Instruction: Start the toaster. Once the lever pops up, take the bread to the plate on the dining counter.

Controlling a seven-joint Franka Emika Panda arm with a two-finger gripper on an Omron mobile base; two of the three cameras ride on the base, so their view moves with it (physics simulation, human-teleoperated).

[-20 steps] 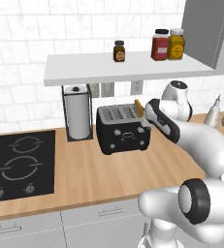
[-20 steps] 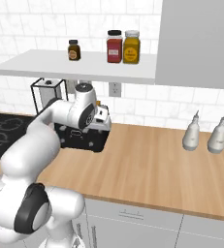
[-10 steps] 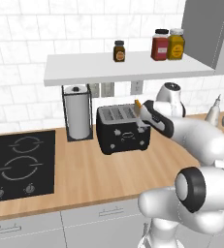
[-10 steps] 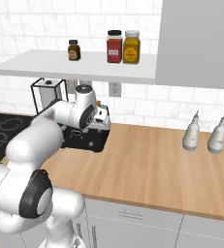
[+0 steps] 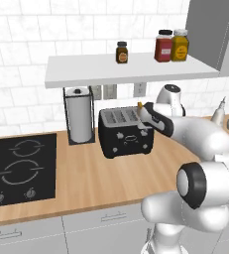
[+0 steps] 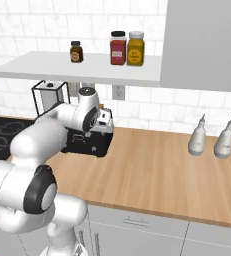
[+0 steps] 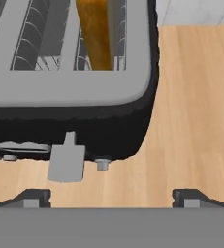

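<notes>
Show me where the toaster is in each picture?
Left base view: the toaster sits mid-picture on the wooden counter, just right of the paper towel holder.
Right base view: the toaster is left of centre, mostly behind the white arm.
Hand view: the toaster fills the top left, seen from above, with the bread in a slot.
Shared landmark: the wooden counter under it.
</notes>
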